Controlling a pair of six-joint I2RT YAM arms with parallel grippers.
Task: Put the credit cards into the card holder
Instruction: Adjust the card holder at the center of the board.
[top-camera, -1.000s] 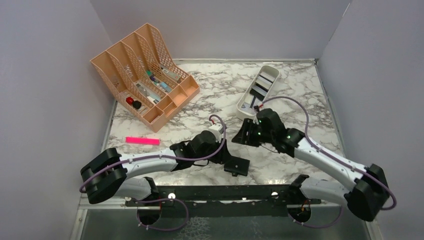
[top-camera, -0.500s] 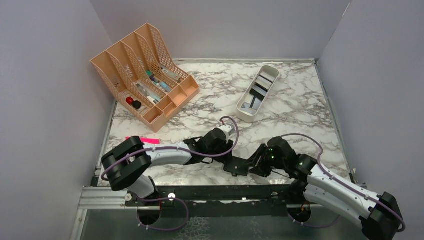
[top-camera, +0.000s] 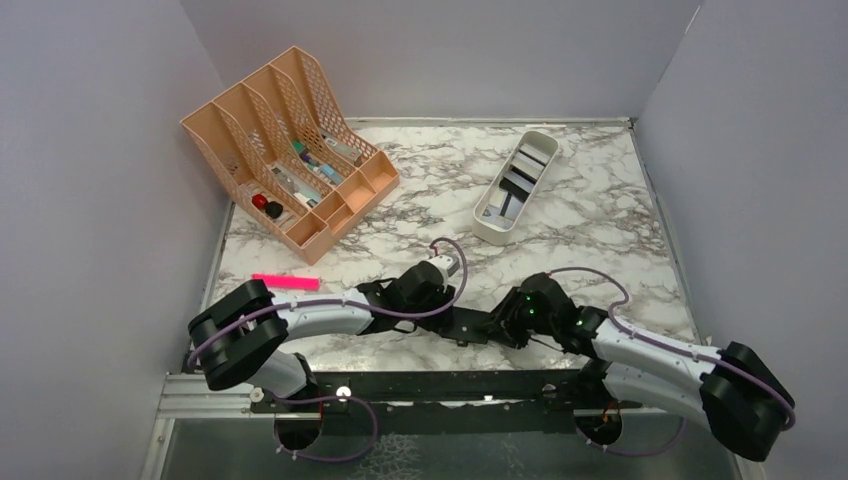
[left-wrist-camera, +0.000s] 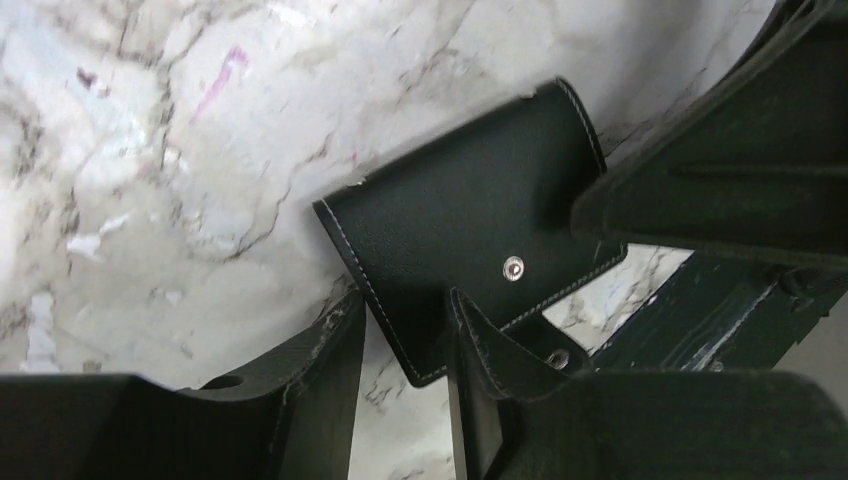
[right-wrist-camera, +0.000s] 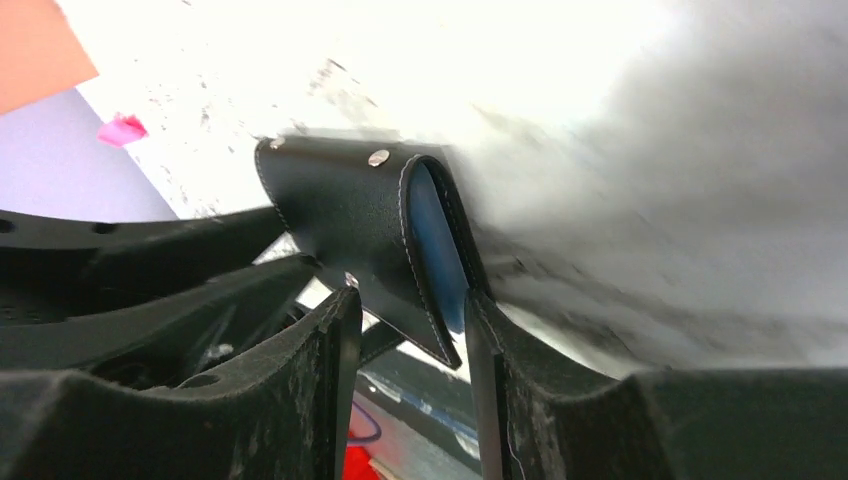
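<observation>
1. The top external camera sits high, above and behind the arm bases. It looks down and forward over the whole table (top-camera: 600, 215) from far enough off to take in walls on three sides.
2. The left wrist camera rides close above the table and looks past the left fingers (left-wrist-camera: 300, 395) onto the broad face of the card holder (left-wrist-camera: 460, 230).
3. The right wrist camera lies low, almost level with the table. It sights between the right fingers (right-wrist-camera: 290, 400) at the card holder's open end, and the view beyond is blurred.
4. All three views share the card holder. The right wrist and top views also share the pink marker (right-wrist-camera: 122, 129).
</observation>
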